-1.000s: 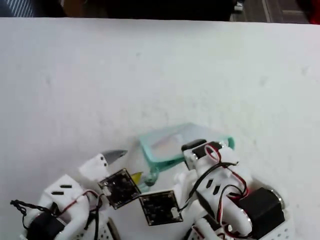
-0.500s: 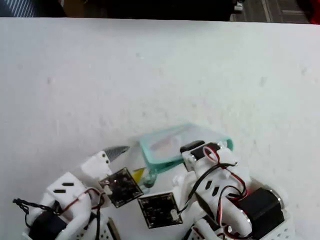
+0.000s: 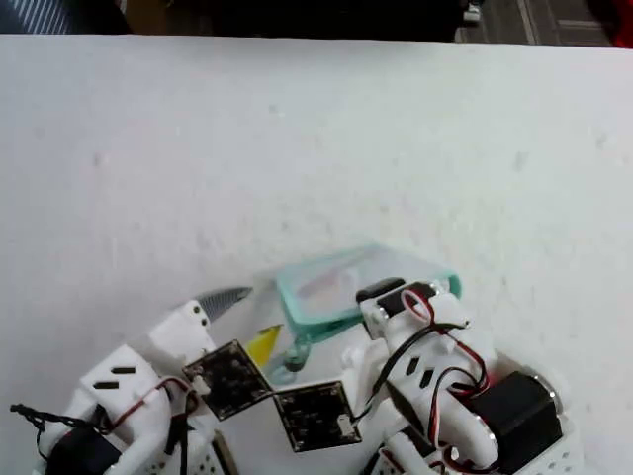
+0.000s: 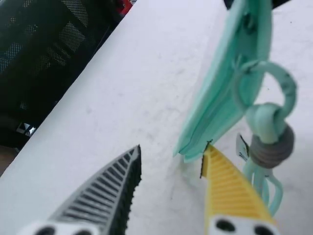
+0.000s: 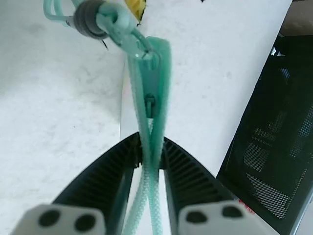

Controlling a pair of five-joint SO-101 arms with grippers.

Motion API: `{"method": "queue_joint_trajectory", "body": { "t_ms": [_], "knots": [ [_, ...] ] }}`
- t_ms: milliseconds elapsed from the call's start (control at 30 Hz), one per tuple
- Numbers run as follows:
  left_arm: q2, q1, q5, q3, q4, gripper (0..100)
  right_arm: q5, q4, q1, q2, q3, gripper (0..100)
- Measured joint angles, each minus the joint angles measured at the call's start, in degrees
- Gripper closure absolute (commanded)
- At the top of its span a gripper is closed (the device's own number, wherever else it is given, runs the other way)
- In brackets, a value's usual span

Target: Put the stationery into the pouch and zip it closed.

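Observation:
The teal-edged clear pouch is held tilted up near the table's front edge, with something pinkish faintly showing through its face. My right gripper is shut on the pouch's zipper edge, just behind the zipper slider. The right arm covers the pouch's near right part. My left gripper is open beside the pouch's left corner. Its grey finger is clear of the pouch, and its yellow finger lies by the teal pull loop and grey bead.
White table stretches open behind and to both sides of the pouch. Its far edge meets a dark floor. A black mesh object stands beyond the table's far edge.
My left arm has drawn back slightly toward the front left, and its yellow finger now shows more beside the pouch's corner. The right arm and the pouch have stayed put.

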Motion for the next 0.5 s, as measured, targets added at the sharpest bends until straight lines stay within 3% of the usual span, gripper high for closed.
{"method": "queue_joint_trajectory", "body": {
  "t_ms": [500],
  "knots": [
    [0.0,-1.3,-0.1,1.3,-3.2,78,0.0,0.0,0.0,0.0,0.0,98.1]
  ]
}}
